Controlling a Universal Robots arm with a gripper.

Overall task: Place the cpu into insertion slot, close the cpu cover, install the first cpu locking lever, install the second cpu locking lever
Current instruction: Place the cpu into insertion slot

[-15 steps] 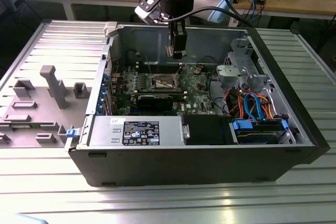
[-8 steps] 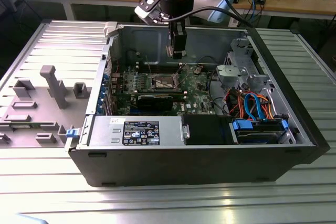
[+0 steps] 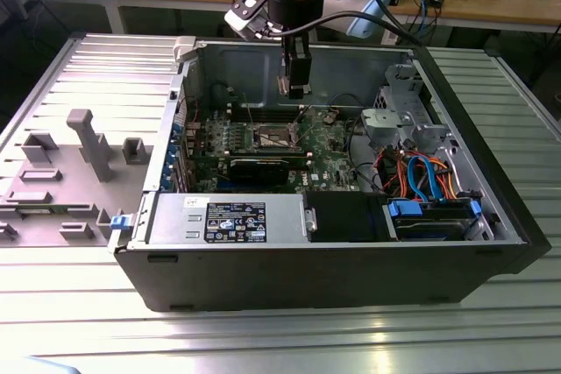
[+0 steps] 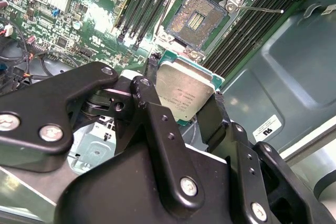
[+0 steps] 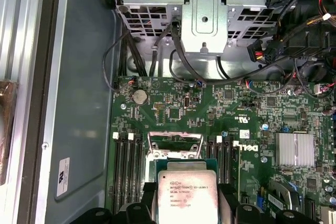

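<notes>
My gripper (image 4: 182, 92) is shut on the cpu (image 4: 185, 88), a flat square chip with a silver-grey top, held by two opposite edges between black fingers (image 4: 149, 85). Beyond the chip the insertion slot (image 4: 195, 15) lies uncovered, its gold-brown contact field showing inside a metal rim. A thin wire locking lever (image 4: 262, 9) sticks out beside it. In the first wrist view the cpu (image 5: 187, 195) hangs over the slot area, and the silver cpu cover (image 5: 175, 137) stands raised just past it. In the exterior view the gripper (image 3: 295, 87) hovers above the slot (image 3: 272, 137) inside the open computer case.
Long black memory slots (image 4: 149, 3) flank the socket on both sides. A metal drive cage (image 3: 399, 120) and coloured cables (image 3: 421, 172) fill the case's right side in the exterior view. A power supply (image 3: 232, 216) sits along the front wall. Grey fixtures (image 3: 88, 146) stand outside the case.
</notes>
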